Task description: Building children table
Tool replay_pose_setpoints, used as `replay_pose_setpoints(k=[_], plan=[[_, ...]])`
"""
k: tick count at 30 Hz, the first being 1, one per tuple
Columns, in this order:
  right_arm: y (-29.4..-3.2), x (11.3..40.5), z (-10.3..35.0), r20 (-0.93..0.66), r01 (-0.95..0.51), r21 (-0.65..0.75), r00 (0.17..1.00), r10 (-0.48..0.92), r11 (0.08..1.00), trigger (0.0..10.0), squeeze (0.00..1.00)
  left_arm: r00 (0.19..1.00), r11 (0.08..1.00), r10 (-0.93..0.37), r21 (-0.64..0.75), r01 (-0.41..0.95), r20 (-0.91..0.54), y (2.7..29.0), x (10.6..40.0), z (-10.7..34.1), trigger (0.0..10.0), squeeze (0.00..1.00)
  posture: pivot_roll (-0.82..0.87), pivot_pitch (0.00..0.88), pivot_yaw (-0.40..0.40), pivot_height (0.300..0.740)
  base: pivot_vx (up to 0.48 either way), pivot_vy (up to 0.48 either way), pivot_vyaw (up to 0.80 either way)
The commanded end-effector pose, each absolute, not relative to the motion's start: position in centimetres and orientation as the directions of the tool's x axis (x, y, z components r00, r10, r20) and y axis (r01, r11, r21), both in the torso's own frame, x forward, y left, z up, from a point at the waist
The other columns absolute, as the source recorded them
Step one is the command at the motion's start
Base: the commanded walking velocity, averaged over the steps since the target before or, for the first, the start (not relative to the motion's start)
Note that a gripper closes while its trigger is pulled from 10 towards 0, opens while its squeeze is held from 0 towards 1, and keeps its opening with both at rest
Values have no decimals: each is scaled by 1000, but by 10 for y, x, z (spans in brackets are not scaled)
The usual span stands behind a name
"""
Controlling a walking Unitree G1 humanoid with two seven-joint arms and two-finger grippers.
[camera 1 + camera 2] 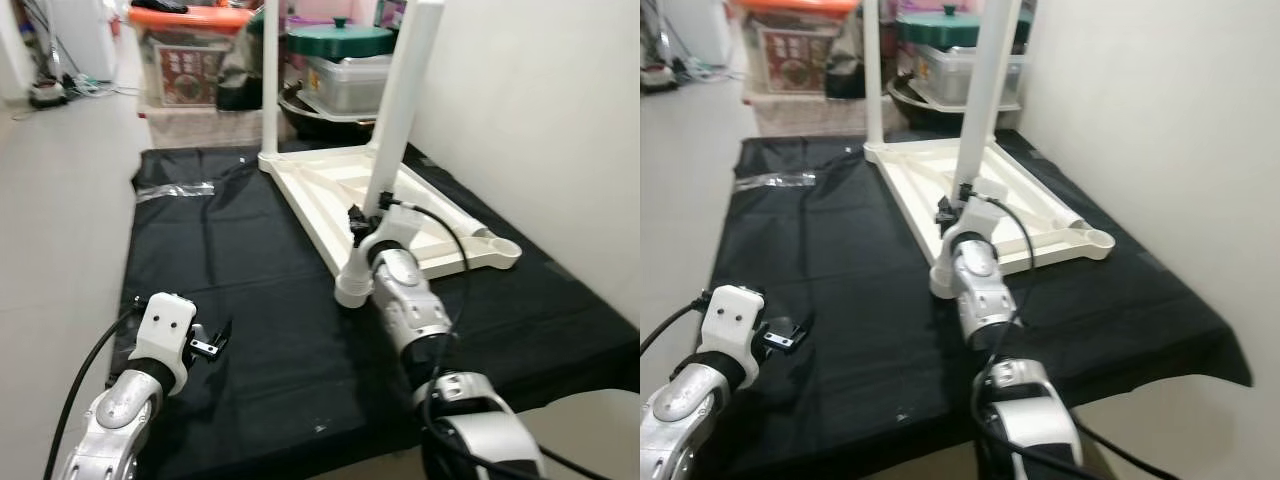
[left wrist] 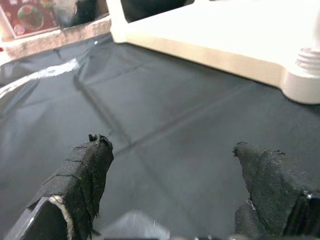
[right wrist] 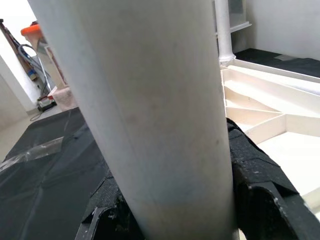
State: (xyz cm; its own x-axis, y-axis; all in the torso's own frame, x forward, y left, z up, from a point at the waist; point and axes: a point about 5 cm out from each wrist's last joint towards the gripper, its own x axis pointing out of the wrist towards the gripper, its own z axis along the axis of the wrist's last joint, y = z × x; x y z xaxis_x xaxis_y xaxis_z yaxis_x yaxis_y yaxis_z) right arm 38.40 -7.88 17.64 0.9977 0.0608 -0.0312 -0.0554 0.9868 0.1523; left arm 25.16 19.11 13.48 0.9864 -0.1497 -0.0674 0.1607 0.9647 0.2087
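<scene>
A white table top (image 1: 318, 186) lies upside down on a black cloth (image 1: 250, 300). Two white legs stand upright at its far corners. A third white leg (image 1: 402, 110) leans slightly, its lower end (image 1: 352, 285) at the near corner of the top. My right gripper (image 1: 362, 222) is shut on this leg low down; in the right wrist view the leg (image 3: 150, 110) sits between the black fingers (image 3: 260, 185). My left gripper (image 1: 205, 345) hovers open over bare cloth to the left, and its pads (image 2: 80, 170) hold nothing.
An open leg socket (image 1: 500, 248) shows at the top's right corner. A white wall (image 1: 540, 120) runs close along the right. Storage boxes (image 1: 185, 50) and a green-lidded container (image 1: 340, 45) stand behind. Clear plastic wrap (image 1: 175, 190) lies on the cloth's far left.
</scene>
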Motion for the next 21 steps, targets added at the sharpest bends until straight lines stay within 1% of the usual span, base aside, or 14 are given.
replay_pose_setpoints(k=[1, 4, 5, 7, 8, 10, 11, 12, 13, 17, 18, 19, 20, 21], plan=[[-80, 380, 153, -146, -20, 207, 988, 51, 978, 0, 0, 986, 965, -143, 208, 158, -87, 192, 252, 130, 10000, 0, 43, 0, -83, 740, 0, 0, 0], [-77, 383, 157, -151, -39, 217, 986, 73, 975, 0, 0, 986, 966, -142, 207, 158, -87, 191, 252, 130, 10000, 0, 46, 0, -84, 740, 0, 0, 0], [-74, 384, 161, -150, -74, 229, 982, 111, 971, 10000, 0, 986, 966, -143, 205, 158, -88, 191, 251, 130, 10000, 0, 42, 0, -79, 740, 0, 0, 0], [-72, 384, 165, -150, -98, 236, 979, 136, 967, 10000, 0, 986, 966, -143, 204, 159, -89, 191, 250, 129, 10000, 0, 42, 0, -79, 740, 0, 0, 0], [-76, 385, 170, -119, -124, 239, 981, 156, 963, 10000, 918, 985, 966, -145, 204, 161, -90, 191, 250, 129, 10000, 0, 41, 0, -79, 740, 0, 0, 0], [-79, 384, 174, -98, -128, 238, 983, 155, 963, 10000, 918, 985, 965, -146, 204, 162, -91, 191, 250, 129, 10000, 0, 41, 0, -79, 740, 0, 0, 0], [-83, 384, 180, -78, -134, 216, 985, 154, 967, 10000, 1000, 985, 965, -148, 205, 164, -92, 190, 250, 129, 10000, 0, 41, 0, -79, 740, 0, 0, 0], [-83, 384, 180, -78, -134, 216, 985, 154, 967, 10000, 1000, 985, 965, -148, 205, 164, -92, 190, 250, 129, 10000, 0, 41, 0, -79, 740, 0, 0, 0], [-89, 381, 192, -49, -142, 180, 987, 153, 973, 10000, 0, 984, 964, -153, 205, 169, -91, 190, 251, 129, 10000, 0, 26, 0, -68, 740, 0, 0, 0], [-95, 380, 204, -18, -149, 177, 988, 154, 973, 10000, 0, 983, 963, -158, 204, 174, -92, 189, 252, 129, 10000, 0, 22, 0, -65, 740, 0, 0, 0], [-97, 381, 210, 9, -181, 165, 983, 182, 970, 10000, 0, 982, 963, -162, 203, 178, -92, 188, 252, 129, 10000, 0, 20, 0, -62, 740, 0, 0, 0], [-97, 381, 210, 9, -181, 165, 983, 182, 970, 10000, 0, 982, 963, -162, 203, 178, -92, 188, 252, 129, 10000, 0, 20, 0, -62, 740, 0, 0, 0], [-101, 382, 218, 50, -231, 131, 973, 227, 964, 10000, 0, 982, 962, -166, 203, 182, -93, 188, 252, 129, 10000, 0, 16, 0, -59, 740, 0, 0, 0], [-101, 382, 218, 50, -231, 131, 973, 227, 964, 10000, 0, 982, 962, -166, 203, 182, -93, 188, 252, 129, 10000, 0, 16, 0, -59, 740, 0, 0, 0]])
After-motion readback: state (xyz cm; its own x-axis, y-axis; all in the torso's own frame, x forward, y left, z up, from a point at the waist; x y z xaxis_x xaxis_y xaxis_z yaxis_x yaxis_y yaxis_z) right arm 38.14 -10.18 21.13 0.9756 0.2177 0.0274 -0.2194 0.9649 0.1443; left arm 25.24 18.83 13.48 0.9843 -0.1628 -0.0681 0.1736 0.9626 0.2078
